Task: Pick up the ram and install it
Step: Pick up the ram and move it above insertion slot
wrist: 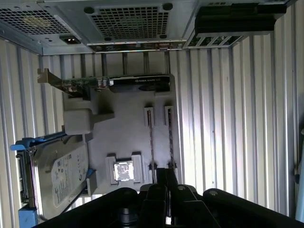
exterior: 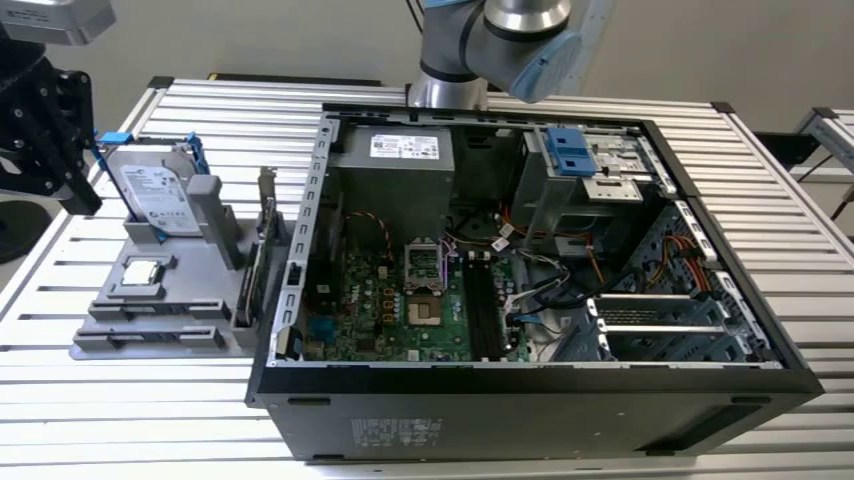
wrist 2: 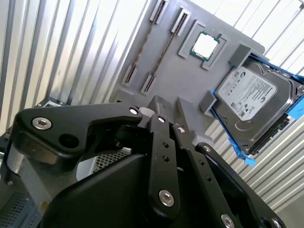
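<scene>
The ram (wrist: pixel 170 137) stands on its thin edge in a slot of the grey holder (wrist: pixel 123 118). The holder sits on the ribbed counter (exterior: pixel 134 420), next to the open computer case (exterior: pixel 534 400). A twin stick (wrist: pixel 151 137) stands just beside the ram. In the first wrist view the gripper (wrist: pixel 166 175) hangs above one end of these two sticks, well apart from them. Its fingers (wrist: pixel 161 176) are close together and there is nothing between them.

The step in hand, I think, is the reach for the ram. To do it well, the fingers need to be wide enough to go around the thin stick. They must not be so wide that one of them bumps the twin. One finger should go on each flat side, near the middle of the stick, so it does not tip. The way down should be straight and slow. The hold should be gentle, because the stick is thin and could bend or crack. The chip (wrist: pixel 123 170) and the hard drive (wrist: pixel 59 173) sit on the same holder, so the gripper should keep off them.
</scene>
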